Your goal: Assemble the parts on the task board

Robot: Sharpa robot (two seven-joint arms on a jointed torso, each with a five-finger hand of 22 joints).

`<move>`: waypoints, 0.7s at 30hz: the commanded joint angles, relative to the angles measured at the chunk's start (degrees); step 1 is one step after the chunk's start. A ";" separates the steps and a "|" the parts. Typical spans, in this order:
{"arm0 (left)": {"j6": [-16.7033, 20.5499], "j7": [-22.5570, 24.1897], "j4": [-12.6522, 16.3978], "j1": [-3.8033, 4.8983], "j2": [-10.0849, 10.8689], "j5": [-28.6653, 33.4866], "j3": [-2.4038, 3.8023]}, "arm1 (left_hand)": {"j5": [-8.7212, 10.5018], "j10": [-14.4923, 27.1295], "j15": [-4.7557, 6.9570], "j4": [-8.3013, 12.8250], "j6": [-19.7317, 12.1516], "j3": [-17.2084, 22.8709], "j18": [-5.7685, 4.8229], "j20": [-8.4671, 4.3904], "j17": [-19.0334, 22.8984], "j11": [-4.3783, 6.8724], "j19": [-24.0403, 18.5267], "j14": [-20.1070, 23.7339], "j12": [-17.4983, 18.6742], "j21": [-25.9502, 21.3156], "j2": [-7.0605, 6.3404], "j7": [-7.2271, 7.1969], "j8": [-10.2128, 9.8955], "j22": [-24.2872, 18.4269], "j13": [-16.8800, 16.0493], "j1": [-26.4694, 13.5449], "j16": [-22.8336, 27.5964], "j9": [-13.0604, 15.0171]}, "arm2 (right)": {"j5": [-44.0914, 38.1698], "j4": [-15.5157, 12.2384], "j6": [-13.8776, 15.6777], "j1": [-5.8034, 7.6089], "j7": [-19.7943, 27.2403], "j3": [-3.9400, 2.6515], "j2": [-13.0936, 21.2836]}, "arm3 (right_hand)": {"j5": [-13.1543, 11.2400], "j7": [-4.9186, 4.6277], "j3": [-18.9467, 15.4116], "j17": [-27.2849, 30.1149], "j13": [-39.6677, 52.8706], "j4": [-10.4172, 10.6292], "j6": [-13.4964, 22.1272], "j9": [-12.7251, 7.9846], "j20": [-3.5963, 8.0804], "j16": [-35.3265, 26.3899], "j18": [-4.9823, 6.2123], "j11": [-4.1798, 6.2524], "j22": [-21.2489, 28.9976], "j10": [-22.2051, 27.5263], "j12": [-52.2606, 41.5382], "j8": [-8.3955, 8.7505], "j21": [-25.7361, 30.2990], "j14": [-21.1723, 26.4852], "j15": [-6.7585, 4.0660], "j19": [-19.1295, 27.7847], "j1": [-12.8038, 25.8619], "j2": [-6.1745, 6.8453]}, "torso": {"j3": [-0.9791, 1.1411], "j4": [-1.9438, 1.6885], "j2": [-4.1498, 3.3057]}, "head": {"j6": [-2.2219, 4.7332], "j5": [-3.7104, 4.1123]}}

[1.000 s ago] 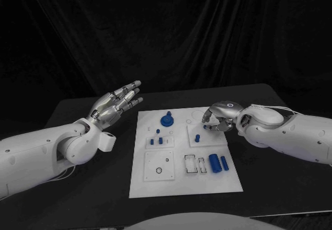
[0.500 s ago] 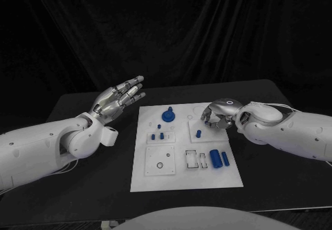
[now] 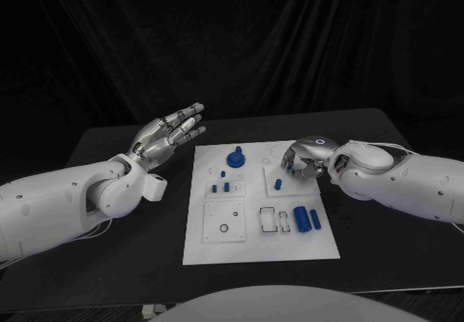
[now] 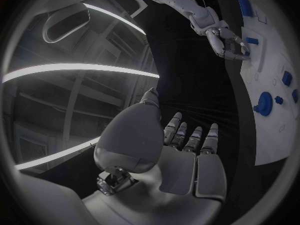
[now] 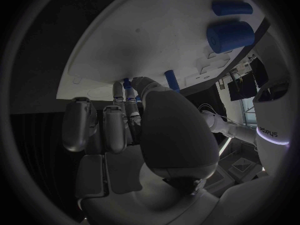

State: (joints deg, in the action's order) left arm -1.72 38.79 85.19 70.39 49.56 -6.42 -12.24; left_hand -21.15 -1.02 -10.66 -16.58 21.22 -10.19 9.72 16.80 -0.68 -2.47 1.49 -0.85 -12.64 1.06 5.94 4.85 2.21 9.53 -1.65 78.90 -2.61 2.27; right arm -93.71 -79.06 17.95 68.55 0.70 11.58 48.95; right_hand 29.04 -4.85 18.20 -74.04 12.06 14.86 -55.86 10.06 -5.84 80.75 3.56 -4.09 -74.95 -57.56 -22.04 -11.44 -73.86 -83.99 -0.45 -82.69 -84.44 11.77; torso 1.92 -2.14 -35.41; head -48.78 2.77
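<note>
The white task board (image 3: 259, 235) lies in the middle of the black table. Blue parts on it are a round knob (image 3: 235, 159), small pegs (image 3: 221, 188), one upright peg (image 3: 278, 184) and two cylinders (image 3: 306, 219). My right hand (image 3: 304, 159) is curled over the board's far right corner. In the right wrist view its thumb and fingertips pinch a small blue part (image 5: 127, 83) just above the board, next to the upright peg (image 5: 171, 80). My left hand (image 3: 172, 134) is raised left of the board, fingers spread and holding nothing (image 4: 181, 150).
Recessed plates and slots (image 3: 273, 223) take up the board's near half. Bare black table (image 3: 116, 248) surrounds the board on all sides. A black curtain hangs behind the table's far edge.
The whole picture has shifted with the camera. Relative to the board, neither hand has plainly moved; the right hand stays curled over the far right corner.
</note>
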 commanded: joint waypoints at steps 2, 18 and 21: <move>-0.52 4.48 0.13 -0.08 -0.13 0.57 0.07 | -0.80 0.03 -0.60 0.02 0.46 -0.58 -1.38 0.22 -0.09 -0.50 0.31 -0.04 -0.36 0.19 0.18 0.07 0.09 0.17 -0.09 0.88 -0.47 0.05 | -0.33 0.14 -1.24 -0.56 -0.64 0.24 -0.17 | 2.11 -0.27 0.54 0.36 0.41 -0.85 -1.29 1.08 0.00 -0.33 0.28 -0.05 -9.96 -0.26 -0.70 -1.07 0.41 -0.86 0.23 0.31 -0.57 0.15 | -0.01 0.02 0.01 | -0.12 -0.13; -0.70 3.73 0.32 -0.15 -0.57 0.57 0.07 | -3.32 0.07 -1.26 0.16 1.14 -1.03 -2.83 0.25 -0.23 -0.82 0.79 -0.31 -0.74 0.33 0.66 0.47 0.16 0.51 -0.11 2.62 -1.31 0.12 | -0.33 0.01 -0.96 -0.64 -0.89 0.24 -0.08 | 4.51 -1.38 1.34 1.03 1.24 -4.47 -2.48 5.40 0.17 -0.45 0.36 0.16 -9.89 0.07 -2.29 -6.24 0.66 -0.62 0.06 0.55 -1.07 -0.58 | 0.01 -0.02 0.03 | -0.46 -0.29; -0.74 3.59 0.31 -0.18 -0.63 0.57 0.07 | -3.84 0.08 -1.37 0.19 1.44 -1.14 -3.17 0.25 -0.25 -0.87 0.87 -0.38 -0.82 0.35 0.69 0.55 0.20 0.52 -0.11 2.96 -1.49 0.15 | -0.33 -0.07 -0.87 -0.65 -0.88 0.24 0.10 | 4.53 -1.57 1.42 1.22 1.32 -4.81 -2.04 5.80 0.21 -0.54 0.38 0.19 -9.86 0.10 -2.46 -6.60 0.74 -0.55 0.03 0.60 -1.04 -0.57 | -0.01 -0.02 0.03 | -0.50 -0.27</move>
State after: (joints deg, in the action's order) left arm -1.81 38.81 85.39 70.29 49.06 -6.39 -12.24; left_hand -24.74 -1.02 -11.48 -16.44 22.26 -10.97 7.02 17.05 -0.86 -2.87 2.05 -1.26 -13.26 1.07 6.53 5.46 2.21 9.98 -1.70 81.47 -3.75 2.36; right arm -93.70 -79.06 18.13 68.37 0.61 11.57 48.88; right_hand 33.24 -6.39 19.57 -72.89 13.34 10.33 -58.12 15.76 -5.63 80.54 3.57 -4.01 -74.93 -57.64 -24.19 -17.83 -73.36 -83.99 -0.45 -82.49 -85.13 11.53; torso 1.91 -2.14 -35.38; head -49.25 2.49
